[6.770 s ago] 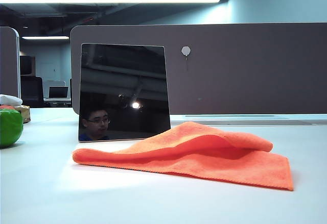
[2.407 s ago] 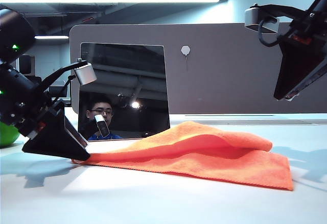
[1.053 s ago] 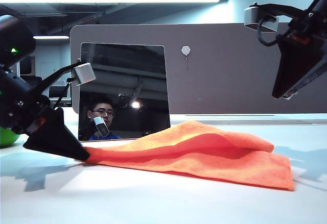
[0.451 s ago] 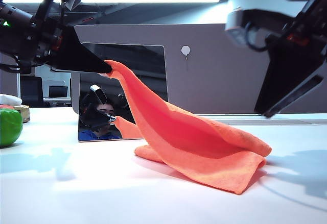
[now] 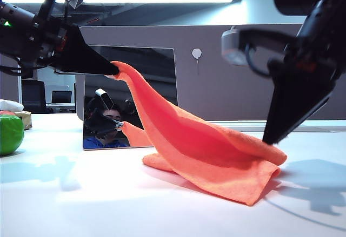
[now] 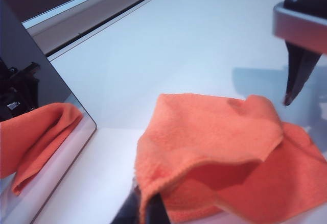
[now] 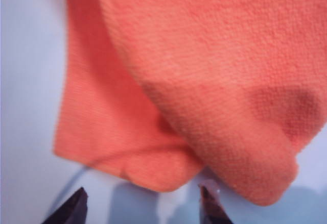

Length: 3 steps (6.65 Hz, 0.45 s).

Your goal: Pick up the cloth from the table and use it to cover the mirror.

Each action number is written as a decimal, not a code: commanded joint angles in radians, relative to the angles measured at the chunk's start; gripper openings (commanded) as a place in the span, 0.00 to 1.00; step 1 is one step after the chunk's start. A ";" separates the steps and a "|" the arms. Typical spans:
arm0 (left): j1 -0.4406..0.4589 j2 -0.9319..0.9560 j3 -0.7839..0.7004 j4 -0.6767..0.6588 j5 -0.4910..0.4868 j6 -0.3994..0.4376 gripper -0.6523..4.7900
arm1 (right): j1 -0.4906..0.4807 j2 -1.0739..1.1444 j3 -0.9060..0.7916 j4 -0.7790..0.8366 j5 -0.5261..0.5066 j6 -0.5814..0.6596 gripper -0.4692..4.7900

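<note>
Up at the mirror's (image 5: 130,96) top edge, the left hand (image 5: 111,70) is pinched tight on one corner of the cloth (image 5: 205,150), holding it high so the orange fabric drapes down in a long slope to the bench (image 5: 81,204). Its far end lies bunched on the bench, out past the mirror's foot. Over on the right, the right hand (image 7: 143,203) hovers just above that bunched end, fingers spread wide, gripping nothing.
</note>
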 commanded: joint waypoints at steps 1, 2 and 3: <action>0.000 -0.002 0.003 0.016 0.008 -0.006 0.11 | 0.003 0.017 0.002 0.138 0.088 0.003 0.61; 0.001 -0.002 0.003 0.016 0.008 -0.006 0.11 | 0.004 0.017 0.002 0.164 0.052 0.022 0.62; 0.000 -0.002 0.003 0.017 0.008 -0.006 0.11 | 0.011 0.017 0.002 0.184 0.018 0.029 0.63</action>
